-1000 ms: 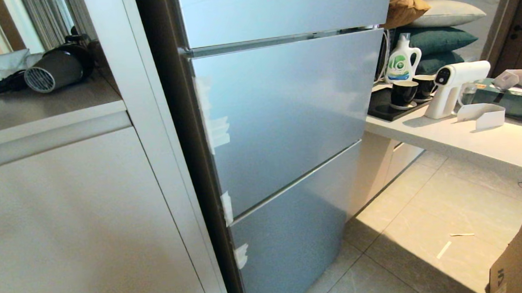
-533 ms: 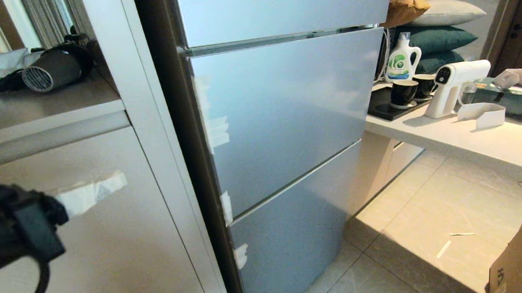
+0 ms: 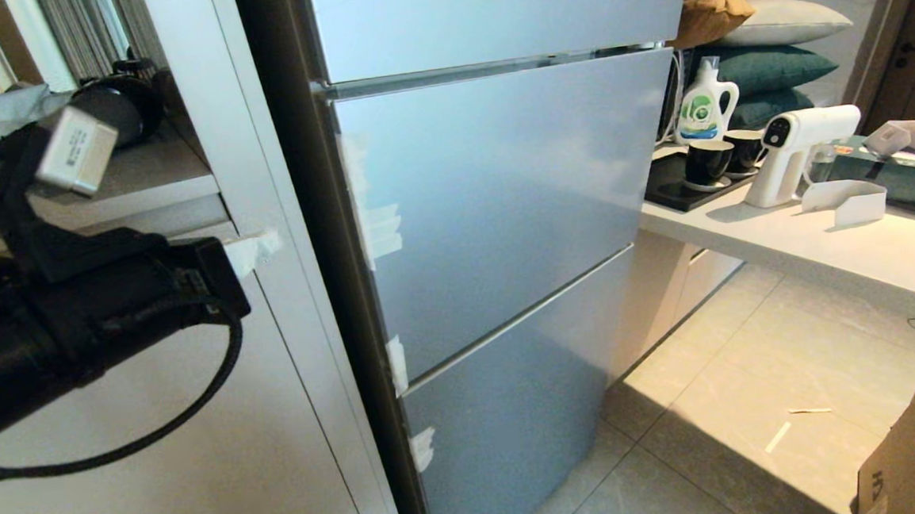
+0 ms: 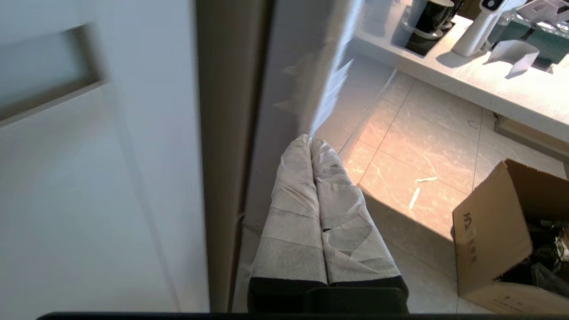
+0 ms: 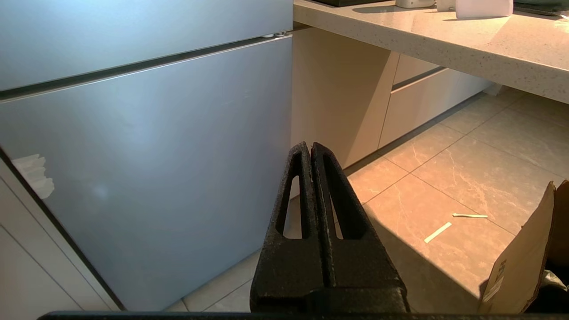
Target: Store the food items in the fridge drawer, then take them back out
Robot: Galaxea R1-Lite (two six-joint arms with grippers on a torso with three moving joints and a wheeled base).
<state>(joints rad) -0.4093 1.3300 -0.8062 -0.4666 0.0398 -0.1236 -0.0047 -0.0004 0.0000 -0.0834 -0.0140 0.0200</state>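
The left gripper (image 4: pixel 311 141) is clenched on nothing, with the fridge drawer (image 3: pixel 494 207) just ahead of its tips, fully closed. The right gripper (image 5: pixel 310 149) is clenched too, low by the bottom panel. No food shows; everything is left to do.

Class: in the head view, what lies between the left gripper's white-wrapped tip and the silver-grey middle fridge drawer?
Head view: between the left gripper and the fridge drawer lie only the pale cabinet side panel and the fridge's dark side.

The fridge drawer (image 3: pixel 494 207) stands between cabinet (image 3: pixel 143 435) and counter (image 3: pixel 822 250).
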